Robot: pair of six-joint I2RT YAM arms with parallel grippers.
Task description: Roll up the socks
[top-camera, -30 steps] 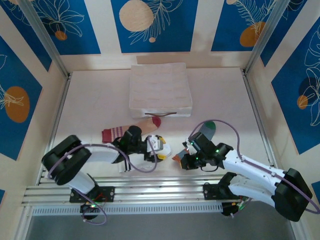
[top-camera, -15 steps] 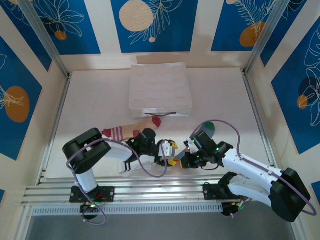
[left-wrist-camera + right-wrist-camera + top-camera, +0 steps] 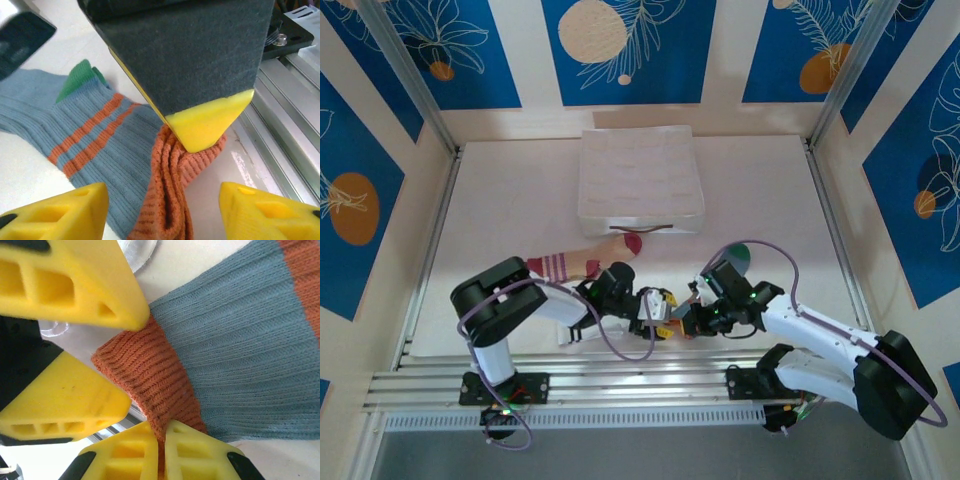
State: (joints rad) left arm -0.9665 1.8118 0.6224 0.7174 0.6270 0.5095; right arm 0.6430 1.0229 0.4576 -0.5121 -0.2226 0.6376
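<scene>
The grey sock [image 3: 100, 135] with orange stripes and a green toe lies flat, and its orange cuff [image 3: 172, 195] is bunched upward. My right gripper [image 3: 162, 440] is shut on that cuff [image 3: 145, 370], pinching its edge. My left gripper [image 3: 162, 210] is open, with one finger on each side of the cuff and neither touching it. From above, the left gripper [image 3: 655, 312] and the right gripper [image 3: 685, 322] meet near the table's front. The tan sock [image 3: 582, 262] lies behind the left arm. A white sock [image 3: 570, 336] is mostly hidden under that arm.
A white fabric compartment box [image 3: 640, 180] sits at the back centre of the table. The metal rail [image 3: 640, 375] runs along the near edge, close in front of both grippers [image 3: 295, 130]. Patterned walls close in the sides.
My left gripper has swung right, from beside the tan sock to the orange cuff. The right gripper has barely moved and still grips the cuff.
</scene>
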